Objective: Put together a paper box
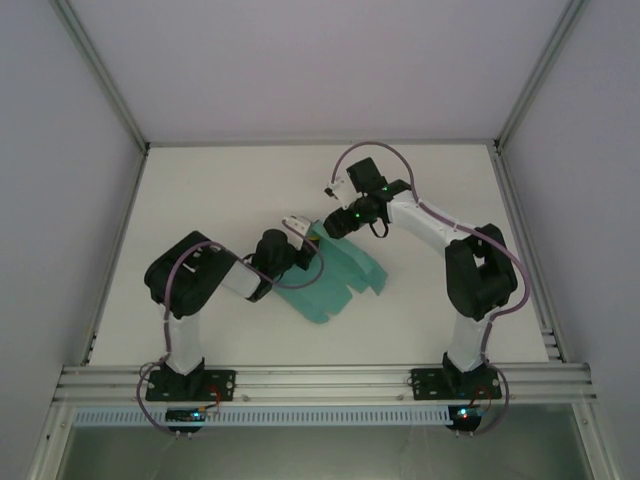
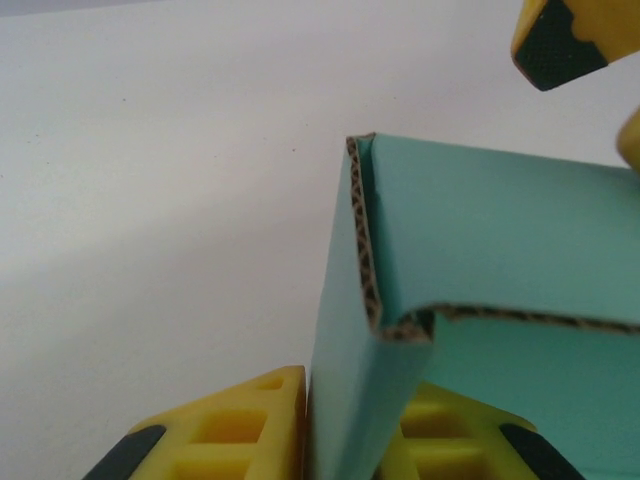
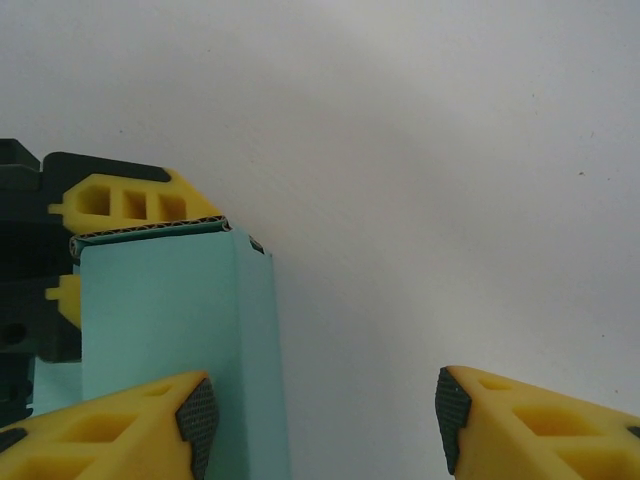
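the paper box [image 1: 345, 275] lies mid-tabletop [image 1: 220, 190], one flap [image 2: 345, 300] raised at its far edge; the left gripper [image 2: 350, 435] brackets that flap (pinching or just flanking, cannot tell); beyond the box, the right gripper [image 3: 320, 425], spread wide, has the flap beside one finger, off-centre.

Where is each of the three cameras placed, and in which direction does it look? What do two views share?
Top external: fixed above and behind the arm bases, looking down on the table; both arms and the paper box between them show.
Left wrist: on the left arm, looking along the left pincer at a raised flap between its fingers.
Right wrist: on the right arm, looking past the open right pincer at the table.
Shared: each wrist view catches the other pincer's yellow finger beside the box.
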Action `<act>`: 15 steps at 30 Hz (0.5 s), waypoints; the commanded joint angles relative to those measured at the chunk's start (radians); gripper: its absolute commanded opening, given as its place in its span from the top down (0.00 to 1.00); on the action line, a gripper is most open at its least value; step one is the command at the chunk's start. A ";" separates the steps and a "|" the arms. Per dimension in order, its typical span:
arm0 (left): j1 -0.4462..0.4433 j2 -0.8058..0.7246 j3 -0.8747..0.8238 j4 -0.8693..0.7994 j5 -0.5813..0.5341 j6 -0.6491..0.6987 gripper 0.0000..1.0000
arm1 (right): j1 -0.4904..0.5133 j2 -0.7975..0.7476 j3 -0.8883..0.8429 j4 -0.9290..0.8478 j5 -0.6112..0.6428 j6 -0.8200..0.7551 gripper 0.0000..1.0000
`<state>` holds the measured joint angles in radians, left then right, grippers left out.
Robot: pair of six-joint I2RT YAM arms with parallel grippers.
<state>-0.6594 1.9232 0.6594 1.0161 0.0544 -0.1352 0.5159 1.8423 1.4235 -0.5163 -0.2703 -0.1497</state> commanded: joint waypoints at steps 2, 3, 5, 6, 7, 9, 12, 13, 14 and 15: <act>0.004 0.034 0.067 -0.027 0.000 -0.019 0.78 | 0.019 0.054 -0.034 -0.077 -0.001 -0.028 0.37; 0.007 0.041 0.076 -0.036 0.004 -0.016 0.76 | 0.019 0.053 -0.036 -0.077 -0.008 -0.028 0.37; 0.015 0.055 0.090 -0.037 0.008 -0.017 0.83 | 0.018 0.052 -0.039 -0.079 -0.015 -0.029 0.37; 0.019 0.058 0.097 -0.043 0.005 -0.018 0.91 | 0.018 0.052 -0.038 -0.080 -0.011 -0.029 0.37; 0.020 0.060 0.103 -0.052 -0.009 -0.018 0.99 | 0.018 0.051 -0.040 -0.080 -0.005 -0.030 0.37; 0.021 0.065 0.104 -0.055 -0.046 -0.020 1.00 | 0.016 0.043 -0.040 -0.080 -0.005 -0.024 0.36; 0.020 0.032 0.065 -0.041 -0.083 -0.048 1.00 | 0.008 -0.007 -0.054 -0.082 0.021 0.012 0.25; 0.021 0.008 0.045 -0.047 -0.091 -0.064 1.00 | 0.002 -0.043 -0.075 -0.070 0.034 0.029 0.23; 0.021 -0.018 0.026 -0.053 -0.110 -0.082 1.00 | -0.007 -0.087 -0.103 -0.050 0.049 0.049 0.21; 0.022 -0.051 0.008 -0.072 -0.122 -0.101 1.00 | -0.020 -0.148 -0.140 -0.028 0.060 0.075 0.18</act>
<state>-0.6487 1.9400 0.7067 0.9730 0.0212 -0.1478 0.5018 1.7981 1.3689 -0.4427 -0.2256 -0.1146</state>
